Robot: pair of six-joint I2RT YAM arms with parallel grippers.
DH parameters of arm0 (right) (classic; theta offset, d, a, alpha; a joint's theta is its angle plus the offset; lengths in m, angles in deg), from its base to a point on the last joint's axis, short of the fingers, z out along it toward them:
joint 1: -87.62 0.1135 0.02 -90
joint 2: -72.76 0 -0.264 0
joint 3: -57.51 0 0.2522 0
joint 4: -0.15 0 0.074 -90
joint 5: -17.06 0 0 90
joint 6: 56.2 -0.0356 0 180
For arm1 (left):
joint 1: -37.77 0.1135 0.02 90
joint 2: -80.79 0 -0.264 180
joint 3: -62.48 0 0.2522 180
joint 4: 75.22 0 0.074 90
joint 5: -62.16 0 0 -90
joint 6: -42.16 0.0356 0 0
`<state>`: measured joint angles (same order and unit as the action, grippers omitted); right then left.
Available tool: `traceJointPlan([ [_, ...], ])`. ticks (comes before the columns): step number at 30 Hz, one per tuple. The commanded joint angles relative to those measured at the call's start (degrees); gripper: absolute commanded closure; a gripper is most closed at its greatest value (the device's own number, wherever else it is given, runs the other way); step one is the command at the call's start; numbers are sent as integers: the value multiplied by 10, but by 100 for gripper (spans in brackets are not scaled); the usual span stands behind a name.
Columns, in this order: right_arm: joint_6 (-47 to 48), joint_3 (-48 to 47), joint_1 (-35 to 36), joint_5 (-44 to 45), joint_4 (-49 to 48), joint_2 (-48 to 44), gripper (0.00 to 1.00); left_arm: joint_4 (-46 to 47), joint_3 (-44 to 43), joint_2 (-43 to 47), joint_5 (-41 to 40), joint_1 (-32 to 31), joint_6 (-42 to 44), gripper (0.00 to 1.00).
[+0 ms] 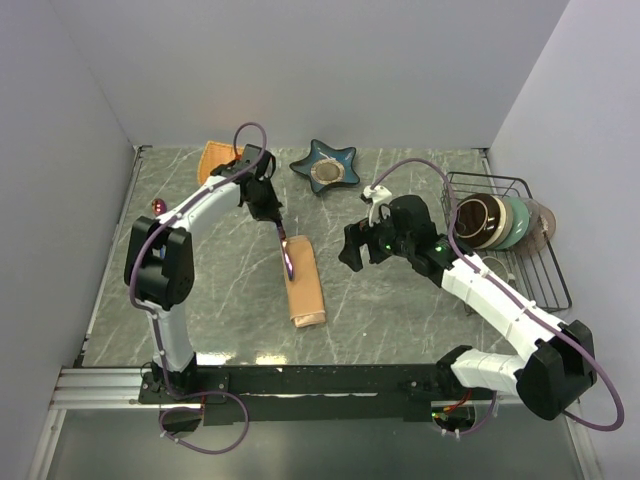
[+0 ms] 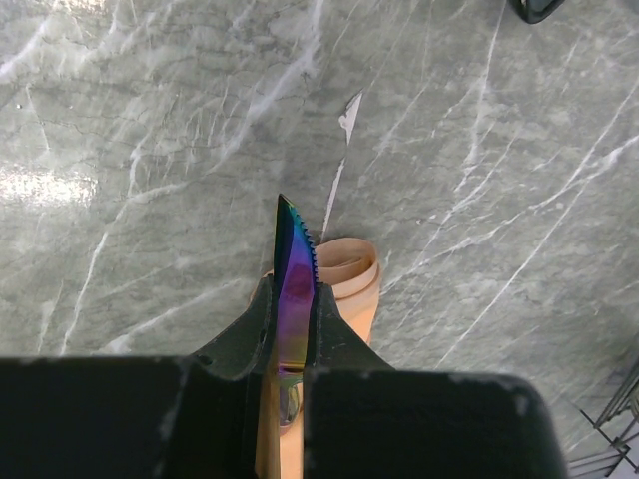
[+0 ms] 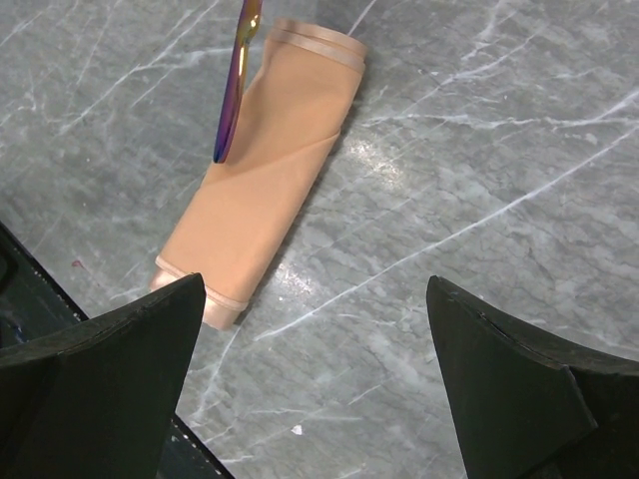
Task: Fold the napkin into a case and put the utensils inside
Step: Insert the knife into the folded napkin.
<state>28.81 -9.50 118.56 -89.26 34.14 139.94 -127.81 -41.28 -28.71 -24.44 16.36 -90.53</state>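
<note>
Inserting: my left gripper [image 2: 293, 324] clamps knife [image 2: 296, 261] over folded napkin [image 1: 305, 288] (right gripper [image 3: 318, 299] gapes, empty); next I'd ease tip into fold.

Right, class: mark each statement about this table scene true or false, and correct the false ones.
1. The left gripper is shut on a knife. True.
2. The napkin lies spread out flat. False: it is folded into a long, narrow packet.
3. The right gripper holds a spoon. False: its jaws stand open with nothing between them.
4. The star-shaped dish sits inside the wire rack. False: it stands on the table at the back, outside the rack.
5. The knife has a serrated edge. True.
</note>
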Motion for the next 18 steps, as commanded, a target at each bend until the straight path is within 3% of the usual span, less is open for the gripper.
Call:
traceJointPlan([
  [1,3,-8,-8,5,-11,-9,0,-5,-10,-4,-7,-7,-7,99],
  [18,-3,-1,-11,-3,-12,-15,0,0,51,16,-8,-28,-35,99],
])
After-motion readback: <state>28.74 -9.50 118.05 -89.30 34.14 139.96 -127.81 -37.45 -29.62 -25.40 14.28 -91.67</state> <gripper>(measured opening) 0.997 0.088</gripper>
